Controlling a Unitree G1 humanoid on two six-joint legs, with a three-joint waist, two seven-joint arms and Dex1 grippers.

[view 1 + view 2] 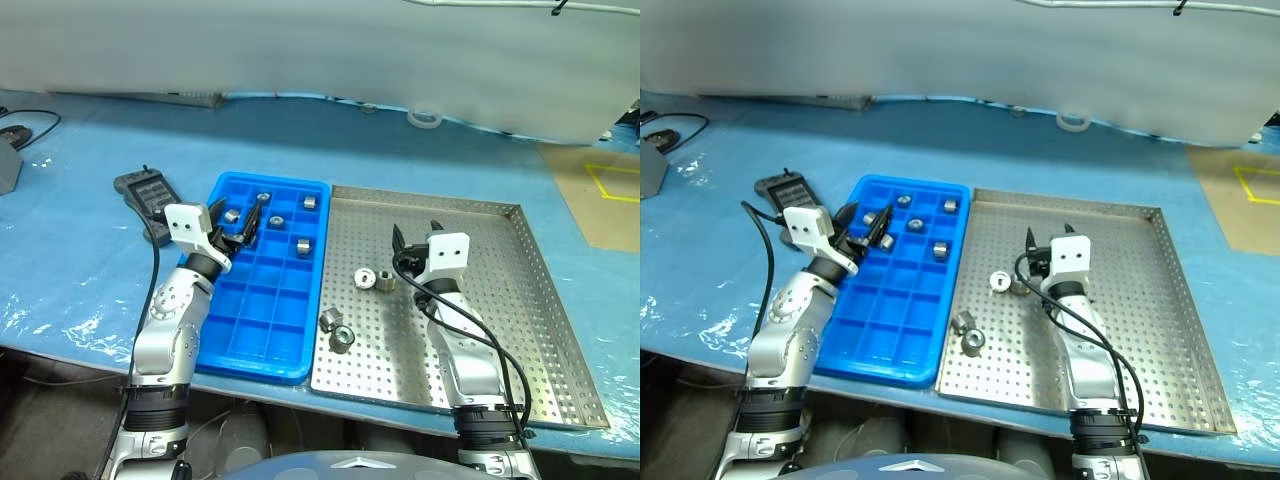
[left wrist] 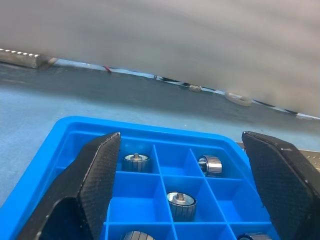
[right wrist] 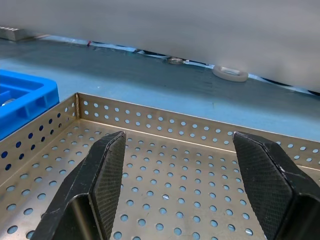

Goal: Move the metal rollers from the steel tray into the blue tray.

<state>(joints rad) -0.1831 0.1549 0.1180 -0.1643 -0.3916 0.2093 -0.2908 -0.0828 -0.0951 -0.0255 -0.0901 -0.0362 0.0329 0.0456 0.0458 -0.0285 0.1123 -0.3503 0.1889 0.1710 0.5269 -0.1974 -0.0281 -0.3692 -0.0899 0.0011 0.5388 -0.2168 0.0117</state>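
Centrally on the blue-covered counter lie two trays side by side, their long edges touching: the blue tray at 9 o'clock and the steel tray at 3 o'clock. Metal rollers rest in the far compartments of the blue tray: one toward 11 o'clock, one toward 1 o'clock, one in the second row, one in the right column of the third row, and one just beside the left pincer's fingers. Four further rollers remain on the perforated floor of the steel tray, in its left half: a pair touching each other and near the middle, and a second pair and toward 7 o'clock, close to the blue tray's edge.

Left pincer hovers over the far left part of the blue tray, jaws spread wide, gripping nothing; the left wrist view shows its two black fingers standing apart with rollers in the compartments between them. Right pincer hangs over the middle of the steel tray, at 2 o'clock from the nearer pair of rollers, jaws likewise apart and empty; its fingers frame bare perforated floor and the tray's far rim.

A black handheld controller lies on the counter at 9 o'clock of the blue tray. A white ring rests toward 12 o'clock.
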